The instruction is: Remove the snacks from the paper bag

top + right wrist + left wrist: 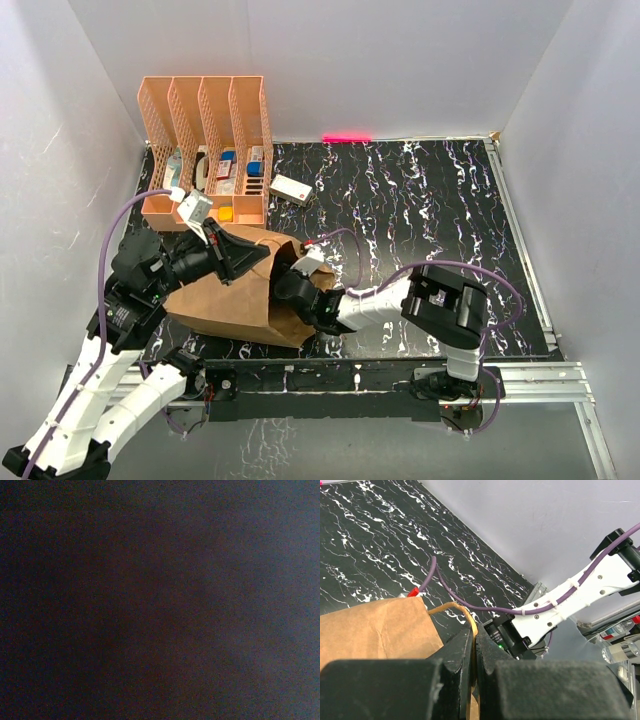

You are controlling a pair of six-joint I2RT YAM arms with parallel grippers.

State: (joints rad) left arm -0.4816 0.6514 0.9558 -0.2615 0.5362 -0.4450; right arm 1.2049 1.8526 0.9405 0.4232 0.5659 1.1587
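The brown paper bag [225, 305] lies on its side at the near left of the table, its mouth facing right. It also shows in the left wrist view [375, 630]. My left gripper [258, 256] is at the upper rim of the mouth, and its jaws [475, 635] are shut on the bag's twisted paper handle [466, 615]. My right arm's wrist [305, 290] reaches into the bag's mouth, and its fingers are hidden inside. The right wrist view is fully dark. No snacks show in any view.
An orange mesh file rack [205, 110] with small boxes stands at the back left. A small white box [291, 189] lies beside it. The right arm's white link [580, 592] crosses just right of the bag. White walls surround the black marbled table [430, 210].
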